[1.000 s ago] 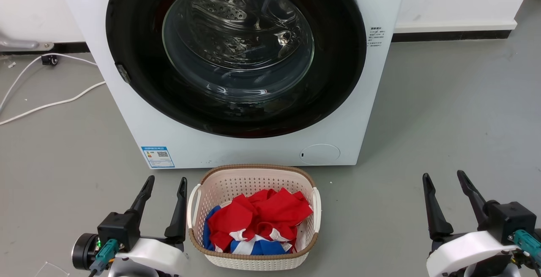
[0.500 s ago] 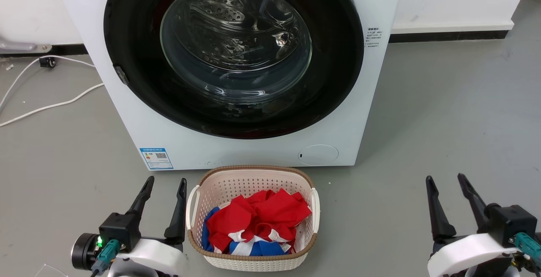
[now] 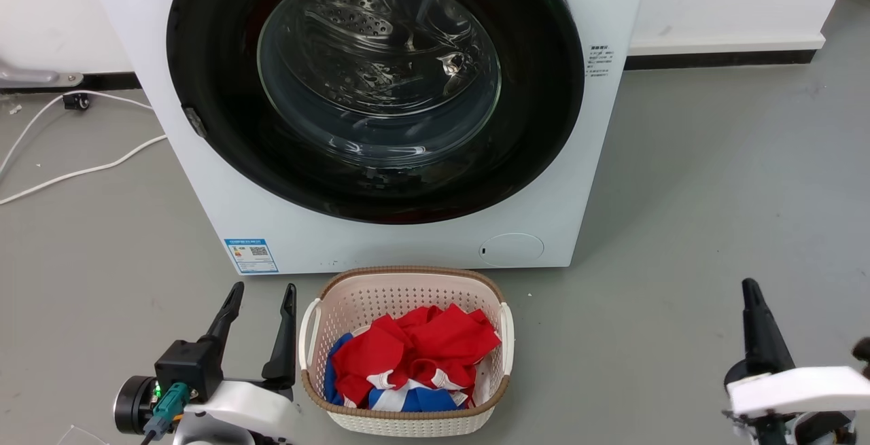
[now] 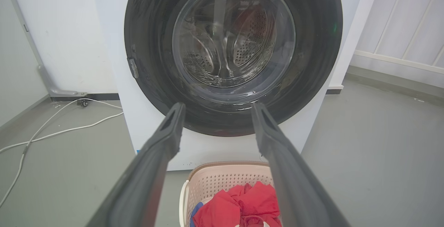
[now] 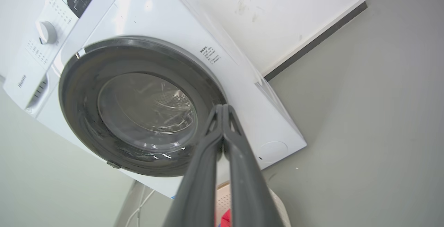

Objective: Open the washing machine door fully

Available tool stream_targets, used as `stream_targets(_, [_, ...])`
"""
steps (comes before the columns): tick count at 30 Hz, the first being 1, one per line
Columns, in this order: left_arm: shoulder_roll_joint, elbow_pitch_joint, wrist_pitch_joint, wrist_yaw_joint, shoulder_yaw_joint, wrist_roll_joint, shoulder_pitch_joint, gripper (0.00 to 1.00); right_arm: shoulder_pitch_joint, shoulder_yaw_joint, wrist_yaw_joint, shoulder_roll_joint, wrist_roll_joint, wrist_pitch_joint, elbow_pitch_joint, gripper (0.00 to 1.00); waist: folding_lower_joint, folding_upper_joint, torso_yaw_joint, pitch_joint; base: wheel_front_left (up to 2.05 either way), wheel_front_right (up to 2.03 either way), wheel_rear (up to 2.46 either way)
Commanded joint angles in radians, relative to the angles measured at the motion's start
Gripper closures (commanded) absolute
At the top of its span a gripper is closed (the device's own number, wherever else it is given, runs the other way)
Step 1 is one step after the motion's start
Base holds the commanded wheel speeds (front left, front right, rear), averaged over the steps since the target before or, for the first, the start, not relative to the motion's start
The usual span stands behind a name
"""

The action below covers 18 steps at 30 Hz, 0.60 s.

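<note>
Before washing machine [image 3: 217,187]: basket [image 3: 408,272] (clothes [image 3: 414,350] inside); cable [image 3: 81,170] on floor [image 3: 714,193] left of machine.

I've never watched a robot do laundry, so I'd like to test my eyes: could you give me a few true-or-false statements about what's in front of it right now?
1. The washing machine door is shut. True.
2. The basket is empty. False: it holds red, blue and white clothes.
3. The left gripper is open. True.
4. The right gripper is holding the door. False: it is shut on nothing, away from the door.
5. A white cable lies on the floor. True.
</note>
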Motion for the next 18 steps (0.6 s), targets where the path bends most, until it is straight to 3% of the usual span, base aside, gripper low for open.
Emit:
stream_targets(1, [-0.007, -0.004, -0.003, 0.006, 0.000, 0.000, -0.005, 0.00, -0.032, -0.015, 0.000, 0.000, 0.123, -0.009, 0.035, 1.00, 0.0000, 0.0000, 0.001, 0.002, 0.00, 0.00, 0.00])
stream_targets(7, [-0.014, -0.027, -0.003, 0.005, 0.000, 0.007, -0.012, 0.00, -0.152, -0.067, 0.000, 0.000, 0.474, 0.040, 0.146, 1.00, 0.0000, 0.0000, 0.008, 0.029, 0.00, 0.00, 0.00])
stream_targets(18, [-0.023, -0.100, -0.003, -0.007, 0.004, 0.011, -0.073, 0.00, -0.496, -0.186, 0.000, -0.043, 0.568, 0.211, 0.339, 1.00, 0.0000, 0.0000, 0.023, 0.167, 0.00, 0.00, 0.00])
